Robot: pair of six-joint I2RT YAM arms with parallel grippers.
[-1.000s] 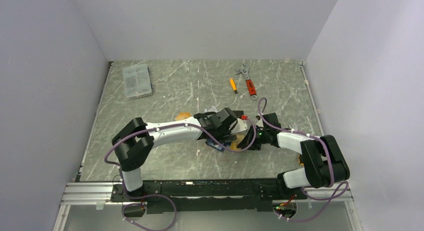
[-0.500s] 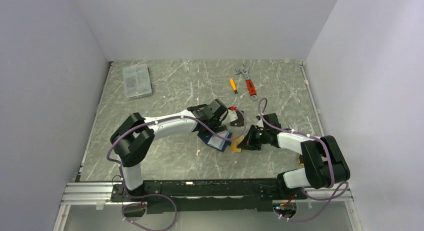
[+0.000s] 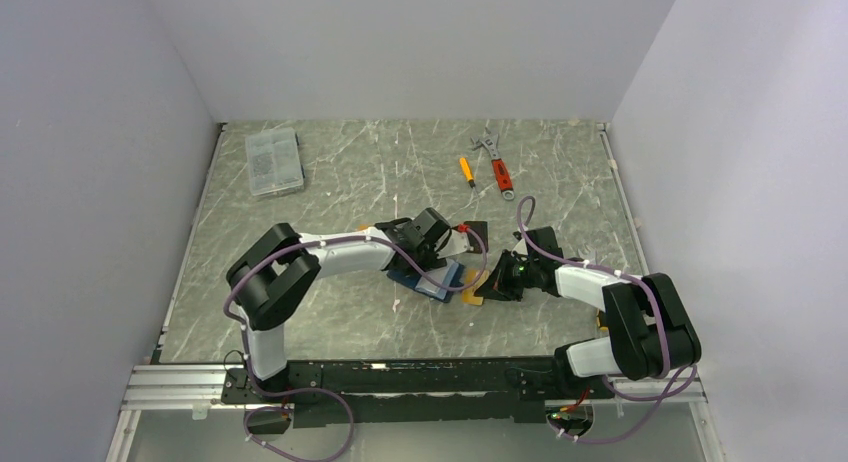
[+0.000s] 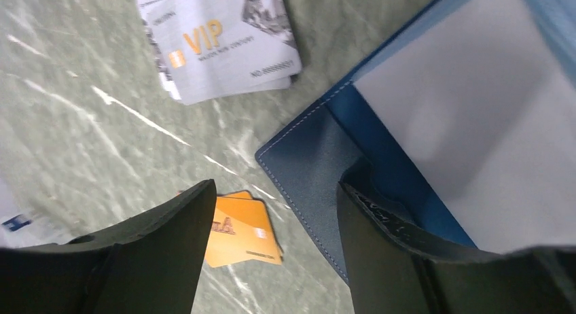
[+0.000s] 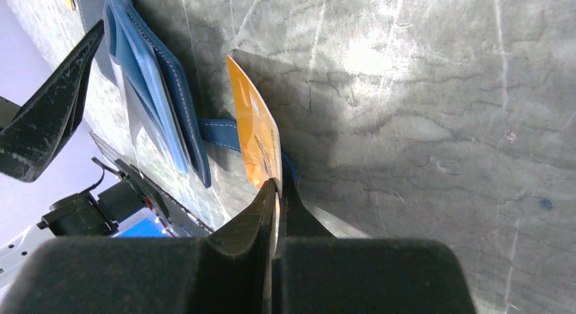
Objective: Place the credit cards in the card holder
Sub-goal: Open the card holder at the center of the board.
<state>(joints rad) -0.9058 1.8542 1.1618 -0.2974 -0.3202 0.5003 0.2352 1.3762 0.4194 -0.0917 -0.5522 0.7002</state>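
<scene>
The card holder [image 3: 432, 280] lies open mid-table, navy outside [image 4: 316, 161] with a light blue inside and a pale insert. My left gripper [image 4: 275, 192] hangs low over its corner, jaws wide apart: one finger [image 4: 390, 249] stands over the wallet's inner edge, the other [image 4: 159, 256] over bare table, nothing pinched. Silvery VIP credit cards [image 4: 224, 42] and orange cards [image 4: 241, 229] lie loose on the table. My right gripper [image 5: 275, 186] is shut on an orange card [image 5: 255, 134], held on edge just right of the wallet [image 5: 166, 113] and its strap; the same card [image 3: 472, 296] shows from above.
A clear grey compartment box [image 3: 273, 162] sits at the back left. An adjustable wrench with a red handle [image 3: 497, 165] and a small yellow screwdriver [image 3: 466, 171] lie at the back right. Walls close in the table on three sides.
My left gripper has drawn back to the left and come lower, uncovering the open wallet, and its jaws have narrowed a little. The right gripper holds its orange card in nearly the same place.
</scene>
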